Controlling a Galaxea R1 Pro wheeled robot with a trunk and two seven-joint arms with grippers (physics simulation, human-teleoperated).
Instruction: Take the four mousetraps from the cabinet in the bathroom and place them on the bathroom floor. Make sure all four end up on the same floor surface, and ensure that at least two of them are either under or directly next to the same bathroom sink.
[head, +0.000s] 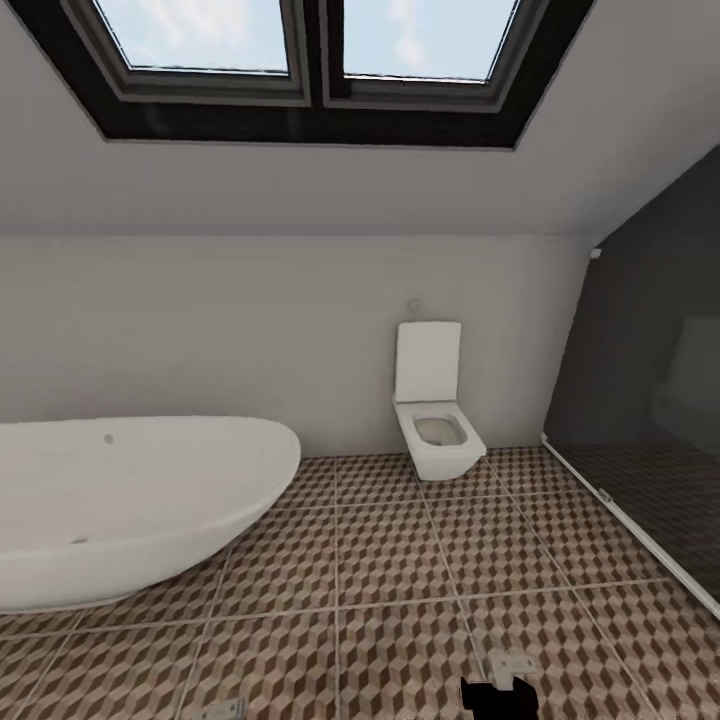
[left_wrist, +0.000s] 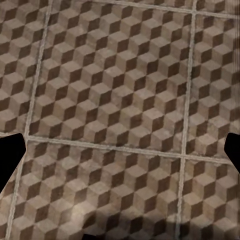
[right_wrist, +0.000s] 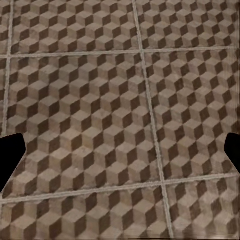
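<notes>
Both grippers hang empty with jaws spread wide, the left gripper (left_wrist: 120, 155) and right gripper (right_wrist: 120, 155) over the cube-patterned brown, beige and white tiled bathroom floor (head: 400, 560). With the oval white bathtub (head: 130, 500) at lower left and the white toilet (head: 435, 420) at centre, the robot seems to be searching, so the next move likely calls for turning to find the cabinet holding the mousetraps.

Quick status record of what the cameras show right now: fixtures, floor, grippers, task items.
room: bathroom, skylight window overhead
fixtures: white oval bathtub at left, white toilet against the far wall, dark glass partition at right
floor: cube-pattern bathroom floor, bare in both wrist views
left gripper: open, empty, above tile
right gripper: open, empty, above tile
</notes>
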